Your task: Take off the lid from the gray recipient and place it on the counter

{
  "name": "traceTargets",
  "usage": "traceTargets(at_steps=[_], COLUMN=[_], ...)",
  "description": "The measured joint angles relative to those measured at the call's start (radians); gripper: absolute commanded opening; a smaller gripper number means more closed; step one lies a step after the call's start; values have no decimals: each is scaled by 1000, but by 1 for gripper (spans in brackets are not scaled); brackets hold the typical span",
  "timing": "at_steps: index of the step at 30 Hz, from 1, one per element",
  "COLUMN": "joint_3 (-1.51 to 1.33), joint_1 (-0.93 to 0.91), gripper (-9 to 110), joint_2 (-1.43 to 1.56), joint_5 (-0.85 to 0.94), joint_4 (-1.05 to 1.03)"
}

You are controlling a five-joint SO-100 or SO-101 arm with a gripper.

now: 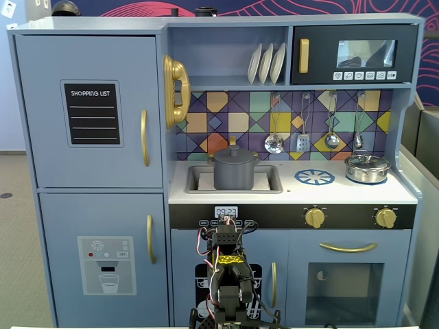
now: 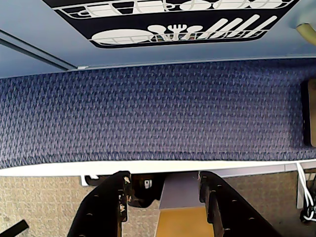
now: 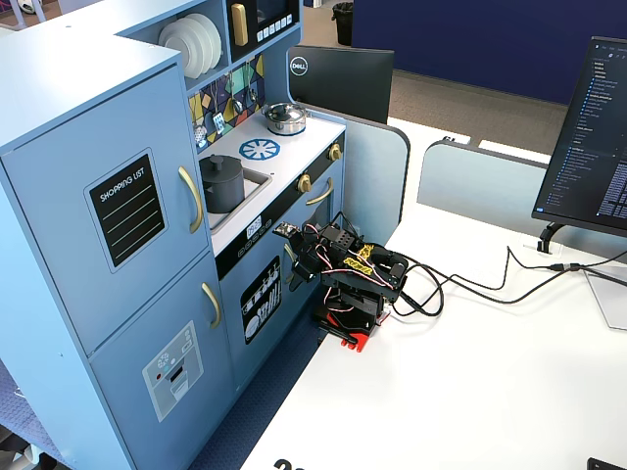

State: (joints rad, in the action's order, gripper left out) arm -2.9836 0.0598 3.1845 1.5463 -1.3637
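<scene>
Matte dark gray round lid (image 1: 234, 153) sits on the gray cylindrical pot (image 1: 234, 174) in the sink recess of the white surface (image 1: 343, 192), frame centre; end effector (image 2: 165, 190) open, empty, folded low.

Sitting upright in the sink recess of the counter (image 1: 411, 195): the pot (image 1: 234, 175), matte dark gray, cylindrical, side handles showing. Resting flat on its rim, closing it: the lid (image 1: 233, 154), same gray, small knob pointing up.
</scene>
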Motion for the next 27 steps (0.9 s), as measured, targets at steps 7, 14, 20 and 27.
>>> traceTargets(at_steps=[7,14,20,27], joint_3=[0,3,137,520], joint_1=[-15,-18,-32,-28], gripper=[0,0,0,0], joint_2=[0,0,-44,-153], joint_5=[0,-49,-101,25], joint_4=[0,8,107,235])
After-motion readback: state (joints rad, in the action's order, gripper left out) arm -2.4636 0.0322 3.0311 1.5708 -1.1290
